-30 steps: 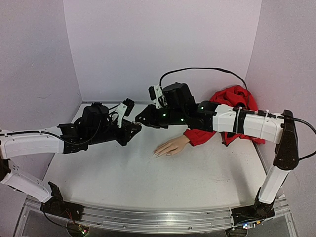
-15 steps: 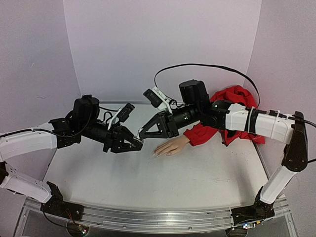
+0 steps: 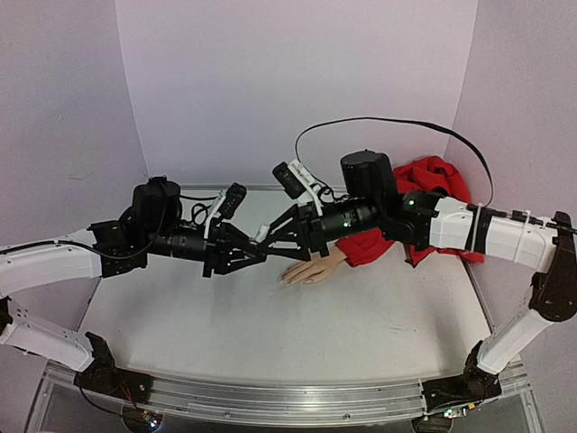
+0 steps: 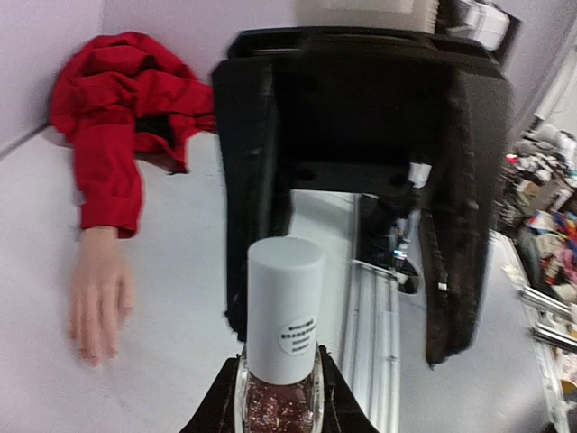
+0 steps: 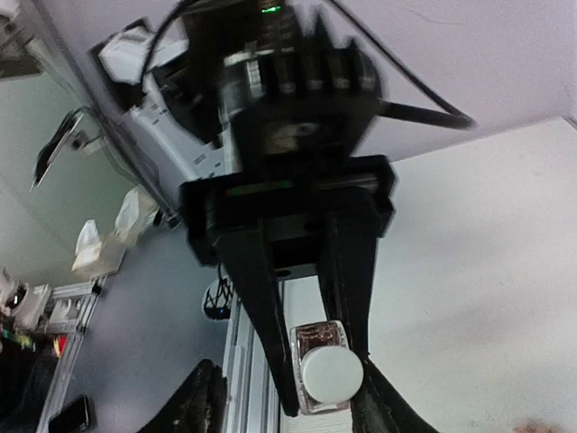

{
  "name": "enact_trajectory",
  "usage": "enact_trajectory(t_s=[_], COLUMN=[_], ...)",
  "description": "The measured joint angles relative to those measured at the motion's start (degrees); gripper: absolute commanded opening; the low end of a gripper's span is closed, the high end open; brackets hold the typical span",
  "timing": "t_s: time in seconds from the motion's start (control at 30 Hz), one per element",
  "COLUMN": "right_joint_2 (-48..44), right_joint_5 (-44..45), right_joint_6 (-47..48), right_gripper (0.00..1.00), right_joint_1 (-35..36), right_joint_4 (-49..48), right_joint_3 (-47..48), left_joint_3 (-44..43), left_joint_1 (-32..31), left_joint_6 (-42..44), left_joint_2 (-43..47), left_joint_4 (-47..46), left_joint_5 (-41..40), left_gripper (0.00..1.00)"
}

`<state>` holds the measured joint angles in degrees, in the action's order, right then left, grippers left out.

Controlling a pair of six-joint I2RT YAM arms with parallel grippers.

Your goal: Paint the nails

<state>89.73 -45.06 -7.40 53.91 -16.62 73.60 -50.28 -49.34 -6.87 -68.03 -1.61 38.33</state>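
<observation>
One round sticker [image 4: 290, 336] there, on the white cap [image 4: 285, 275] of the little bottle [image 4: 278, 406], dark print in a few lines. Too small and blurred to read a word of it.

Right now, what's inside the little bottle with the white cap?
Through the glass of the bottle you can see reddish, glittery polish. The white cap covers the neck, so any brush inside is hidden.
</observation>
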Motion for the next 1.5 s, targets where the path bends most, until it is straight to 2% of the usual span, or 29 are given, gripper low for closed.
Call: enact_trajectory(t_s=[0.13, 0.3, 0.5, 0.7, 0.83, 0.93, 1.0, 1.2, 1.37, 1.5], right_joint_2=[-2.1, -3.7, -1.8, 5.9, 9.6, 11.8, 13.3, 15.6, 16.5, 16.6], right_joint_5=[11.1, 23.6, 36.1, 41.6, 44.5, 45.8, 46.4, 47.5, 47.3, 47.0], right_joint_6=[-2.5, -10.8, -24.2, -30.2, -32.2, -33.2, -33.6, -34.7, -35.1, -34.7], right_gripper=[0.77, 0.78, 0.76, 0.69, 0.58, 0.55, 0.49, 0.36, 0.20, 0.14], right_joint_1=[0.9, 1.7, 2.3, 4.2, 5.0, 5.3, 5.5, 5.7, 5.7, 5.7], right_joint_4=[1.1, 1.4, 1.3, 2.2, 3.2, 4.4, 5.0, 6.3, 6.8, 6.8], right_joint_3=[-1.8, -2.1, -0.8, 7.2, 11.9, 15.1, 16.9, 18.3, 18.3, 18.3], left_joint_3=[0.9, 1.4, 1.4, 1.4, 1.4, 1.4, 1.3, 1.2, 0.9, 0.7], left_joint_1=[-0.5, -0.7, -1.4, -2.0, -2.8, -3.0, -3.1, -3.1, -3.1, -3.1], left_joint_6=[0.6, 0.7, 1.0, 1.3, 1.8, 2.4, 2.4, 2.4, 2.3, 1.2], left_joint_2=[0.4, 0.5, 0.2, -3.0, -4.2, -4.4, -4.4, -4.4, -4.4, -4.4], left_joint_4=[-0.5, -0.4, -0.5, -0.5, -0.5, -0.5, -0.5, -0.5, -0.4, -0.4], left_joint_5=[-15.6, -30.8, -39.9, -43.5, -44.6, -45.0, -45.0, -45.0, -45.0, -44.7], left_gripper=[0.00, 0.00, 0.00, 0.00, 0.00, 0.00, 0.00, 0.00, 0.00, 0.00])
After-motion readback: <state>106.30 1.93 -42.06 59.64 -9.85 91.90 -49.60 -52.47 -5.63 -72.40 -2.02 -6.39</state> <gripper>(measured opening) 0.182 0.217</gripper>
